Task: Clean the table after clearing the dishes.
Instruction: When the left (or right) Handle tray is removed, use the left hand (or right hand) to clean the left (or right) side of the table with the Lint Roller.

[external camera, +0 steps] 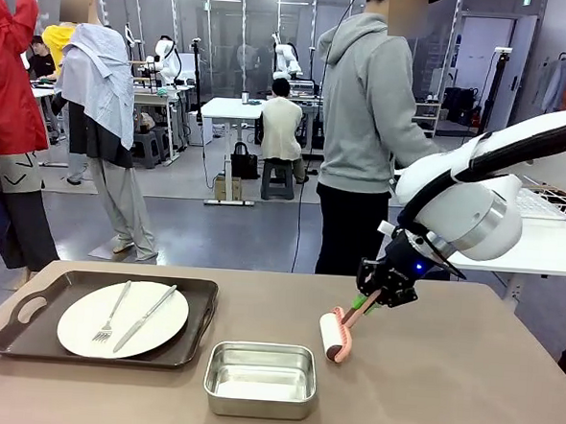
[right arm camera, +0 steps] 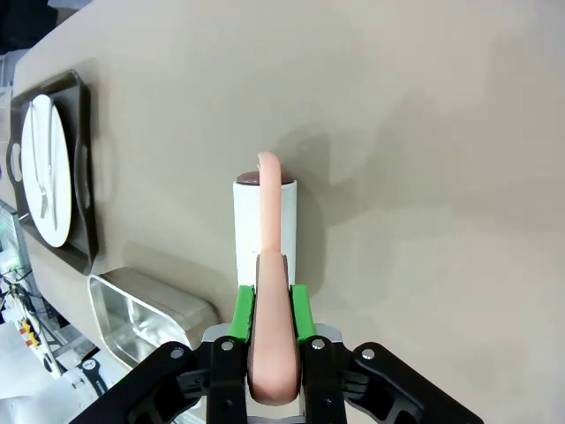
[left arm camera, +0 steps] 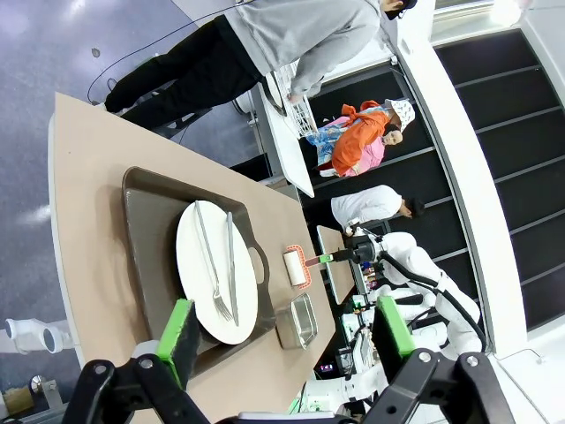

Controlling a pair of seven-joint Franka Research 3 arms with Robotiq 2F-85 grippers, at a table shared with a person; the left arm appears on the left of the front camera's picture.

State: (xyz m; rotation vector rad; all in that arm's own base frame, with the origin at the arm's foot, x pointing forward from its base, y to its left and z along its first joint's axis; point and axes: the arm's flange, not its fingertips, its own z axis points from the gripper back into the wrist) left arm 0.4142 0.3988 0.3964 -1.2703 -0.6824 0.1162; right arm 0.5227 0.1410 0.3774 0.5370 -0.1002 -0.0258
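Your right pincer (external camera: 361,303) is pinching the pink handle of a lint roller (external camera: 334,334), with a green pad pressed against each side of it. The roller slopes down from the jaws, and its white roll lies on the table (external camera: 445,395), just past the far right corner of the steel pan (external camera: 259,379) and apart from it.

The taupe-brown top runs bare to the right of the pan. Left of the pan, and a little farther from you, one white plate (external camera: 74,329) sits on a dark handled tray (external camera: 201,293). A fork (external camera: 113,315) and a knife (external camera: 147,317) lie side by side across the plate. The tray's near right corner comes close to the pan without touching it.

Your left pincer (left arm camera: 284,329) is spread wide with nothing between its pads. It hangs above the table on the tray side of the pan, and its own view looks over the plate toward the pan and roller.

Beyond the pan, at the table's far edge, you have a person in a grey hoodie (external camera: 366,111) standing side-on. A white table (external camera: 540,249) stands to that person's right in the front view.
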